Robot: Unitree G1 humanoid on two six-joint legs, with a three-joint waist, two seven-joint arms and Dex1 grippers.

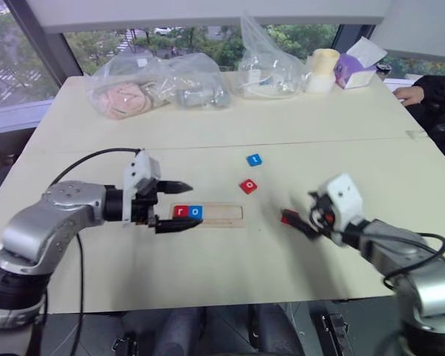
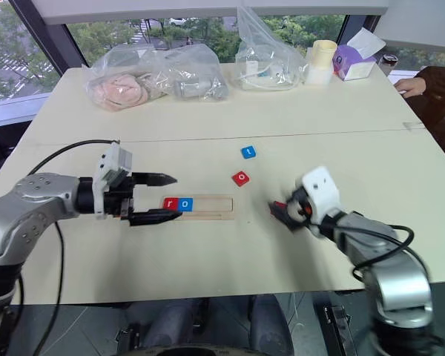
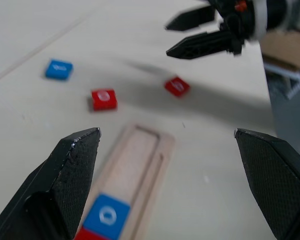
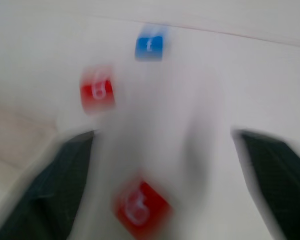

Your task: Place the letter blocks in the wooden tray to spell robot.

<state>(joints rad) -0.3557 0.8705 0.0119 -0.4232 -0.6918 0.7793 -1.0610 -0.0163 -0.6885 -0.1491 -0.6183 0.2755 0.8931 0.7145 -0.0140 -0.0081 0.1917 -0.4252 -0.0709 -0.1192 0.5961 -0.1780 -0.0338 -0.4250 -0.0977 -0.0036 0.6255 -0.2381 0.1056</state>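
The wooden tray (image 1: 224, 216) lies mid-table, holding a red r block (image 1: 181, 211) and a blue o block (image 1: 196, 212) at its left end. Beyond it on the table are a red o block (image 1: 248, 186) and a blue t block (image 1: 254, 159). Another red block (image 1: 287, 217) lies flat on the table right of the tray, just in front of my right gripper (image 1: 305, 215), which is open with nothing in it. My left gripper (image 1: 191, 205) is open at the tray's left end, one finger on each side of the two placed blocks, holding nothing.
Clear plastic bags (image 1: 156, 85) with soft items, another bag (image 1: 267, 70), a pale roll (image 1: 322, 70) and a purple tissue box (image 1: 354, 70) line the far edge. A person's hand (image 1: 409, 94) rests at the far right corner.
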